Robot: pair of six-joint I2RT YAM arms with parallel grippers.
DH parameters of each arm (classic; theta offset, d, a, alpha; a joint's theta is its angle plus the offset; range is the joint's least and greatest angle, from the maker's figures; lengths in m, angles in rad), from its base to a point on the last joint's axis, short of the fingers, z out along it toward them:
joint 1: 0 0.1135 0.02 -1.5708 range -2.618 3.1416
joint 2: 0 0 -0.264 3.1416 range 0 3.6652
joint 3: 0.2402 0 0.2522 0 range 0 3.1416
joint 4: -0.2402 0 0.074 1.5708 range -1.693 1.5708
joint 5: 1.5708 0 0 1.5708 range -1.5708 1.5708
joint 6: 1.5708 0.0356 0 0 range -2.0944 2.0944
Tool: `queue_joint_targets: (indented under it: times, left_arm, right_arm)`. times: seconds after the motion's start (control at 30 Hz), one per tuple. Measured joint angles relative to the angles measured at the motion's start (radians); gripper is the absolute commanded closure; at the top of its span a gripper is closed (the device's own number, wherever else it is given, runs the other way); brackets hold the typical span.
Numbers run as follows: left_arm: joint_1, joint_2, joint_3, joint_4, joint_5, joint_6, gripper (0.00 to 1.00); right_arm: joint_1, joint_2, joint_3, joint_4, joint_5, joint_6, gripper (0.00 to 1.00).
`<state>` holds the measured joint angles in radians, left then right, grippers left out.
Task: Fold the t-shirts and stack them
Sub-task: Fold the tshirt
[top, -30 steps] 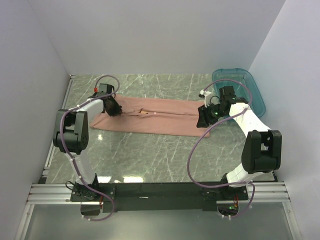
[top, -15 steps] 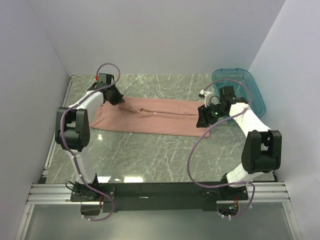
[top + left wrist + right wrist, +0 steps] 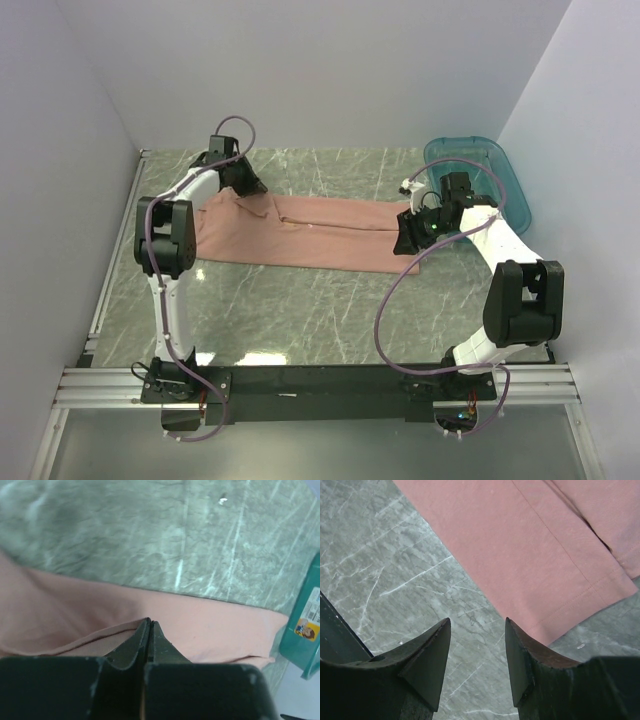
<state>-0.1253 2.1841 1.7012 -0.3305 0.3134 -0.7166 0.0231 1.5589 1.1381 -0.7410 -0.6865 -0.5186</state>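
A salmon-pink t-shirt (image 3: 310,235) lies as a long folded strip across the middle of the marble table. My left gripper (image 3: 243,188) is at the strip's far left corner, shut on the t-shirt's edge. In the left wrist view a ridge of the t-shirt (image 3: 210,625) rises into the closed tips of the left gripper (image 3: 149,621). My right gripper (image 3: 408,240) hovers at the strip's right end, open and holding nothing. In the right wrist view the right gripper (image 3: 477,622) is over bare marble beside the t-shirt's hem (image 3: 535,540). No chest print shows.
A teal plastic tub (image 3: 500,170) stands at the back right corner, just behind the right arm; its corner with a sticker shows in the left wrist view (image 3: 305,630). White walls close in the table on three sides. Bare marble (image 3: 300,310) lies in front of the shirt.
My left gripper moved toward the back and right, shut on the shirt's edge and drew the left corner up with it. The right arm has not moved.
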Motion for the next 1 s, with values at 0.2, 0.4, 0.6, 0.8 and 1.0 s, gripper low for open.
queue_joint_targets:
  times: [0.2, 0.4, 0.6, 0.8, 1.0]
  left_arm:
    - [-0.024, 0.048, 0.077, -0.011, 0.043, 0.026, 0.98]
    - [-0.040, 0.082, 0.135, -0.026, 0.061, 0.051, 0.96]
    - [-0.040, 0.133, 0.193, -0.053, 0.066, 0.067, 0.89]
    - [-0.043, 0.153, 0.230, -0.077, 0.065, 0.084, 0.71]
    - [-0.047, 0.097, 0.216, -0.082, -0.030, 0.162, 0.48]
  right_arm:
    - [-0.001, 0.000, 0.000, 0.000, -0.003, 0.000, 0.46]
    - [-0.002, 0.000, 0.000, 0.000, -0.004, 0.000, 0.46]
    - [-0.002, 0.000, 0.000, -0.001, -0.004, 0.000, 0.46]
    - [-0.002, 0.000, 0.000, -0.001, -0.003, 0.000, 0.46]
    - [-0.002, 0.000, -0.001, -0.001, 0.001, -0.003, 0.46]
